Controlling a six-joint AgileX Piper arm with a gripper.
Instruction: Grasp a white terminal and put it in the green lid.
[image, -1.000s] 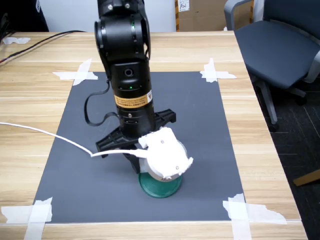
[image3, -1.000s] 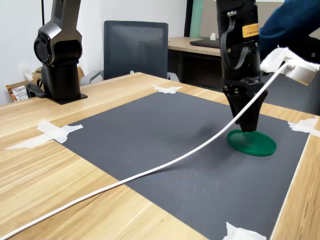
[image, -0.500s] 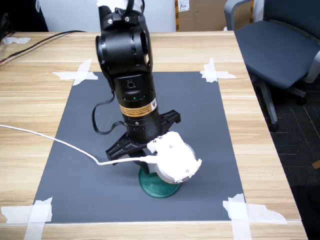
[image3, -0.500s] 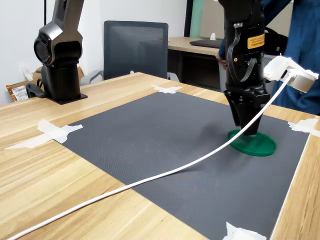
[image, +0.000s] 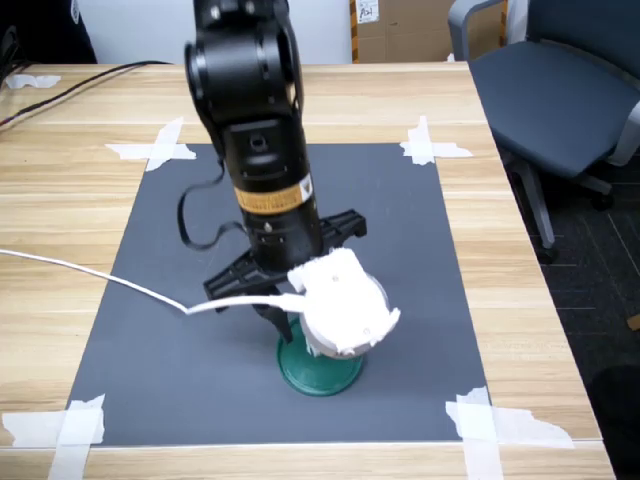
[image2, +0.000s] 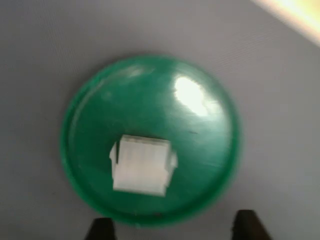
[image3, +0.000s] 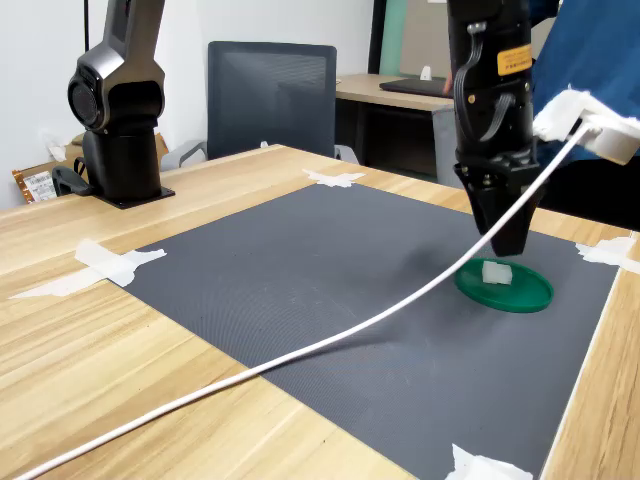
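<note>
The white terminal (image2: 142, 165) is lying inside the green lid (image2: 200, 125), toward its 7 o'clock rim in the wrist view, while the gripper (image3: 508, 240) is hovering just above with fingers released and empty, so the placement looks done, only retreat remaining.

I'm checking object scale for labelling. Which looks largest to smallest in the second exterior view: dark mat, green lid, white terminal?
1. Dark mat, by far the largest.
2. Green lid.
3. White terminal, sitting inside the lid, the smallest.
</note>
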